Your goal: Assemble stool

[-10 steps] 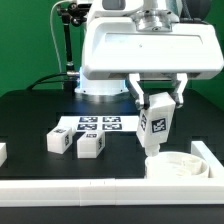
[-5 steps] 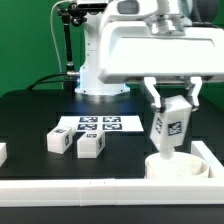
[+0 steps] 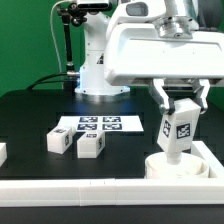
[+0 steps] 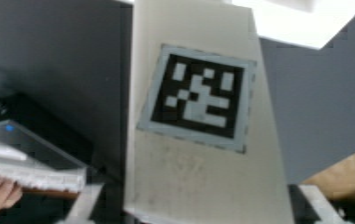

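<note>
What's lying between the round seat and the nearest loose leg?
Nothing: the exterior view shows only bare black table between that leg and the seat; the marker board lies farther back.

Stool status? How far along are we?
Done: nothing looks mounted; the seat stands without legs. In hand: the gripper is shut on the held leg, tilted, right over the seat, contact unclear. Left: seat that leg, then the loose legs beside the marker board.
</note>
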You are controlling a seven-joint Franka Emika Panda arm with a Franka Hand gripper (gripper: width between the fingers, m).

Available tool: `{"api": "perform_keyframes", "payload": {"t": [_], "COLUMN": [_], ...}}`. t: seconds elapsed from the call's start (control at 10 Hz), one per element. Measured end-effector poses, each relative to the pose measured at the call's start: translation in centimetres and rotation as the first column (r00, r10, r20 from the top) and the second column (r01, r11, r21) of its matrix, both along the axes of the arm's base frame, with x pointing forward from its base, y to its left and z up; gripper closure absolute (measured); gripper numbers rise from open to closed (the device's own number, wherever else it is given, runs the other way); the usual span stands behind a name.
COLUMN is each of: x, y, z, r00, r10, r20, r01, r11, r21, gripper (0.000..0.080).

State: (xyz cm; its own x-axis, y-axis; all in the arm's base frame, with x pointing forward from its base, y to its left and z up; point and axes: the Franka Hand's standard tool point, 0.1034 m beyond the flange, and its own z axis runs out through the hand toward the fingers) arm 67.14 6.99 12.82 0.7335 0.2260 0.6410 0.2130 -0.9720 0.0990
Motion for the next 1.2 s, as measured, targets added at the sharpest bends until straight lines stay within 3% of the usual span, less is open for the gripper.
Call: {"api": "perform_keyframes", "payload": {"t": [0.2, 0.6, 1.2], "x": [-0.9, -1.2, -1.2], "y": [0.8, 1.7, 1.5], "z": [-1.5, -2.0, -2.2], "r00": [1.0, 0.999, 0.999], "r10": [0.016, 0.029, 0.027], "r20": [-0.014, -0.021, -0.018], "r01": [-0.016, -0.029, -0.027], "r11": [1.0, 1.0, 1.0], "r21": [-0.004, -0.004, -0.006], "gripper": [0.0472, 0.0472, 0.0472]}}
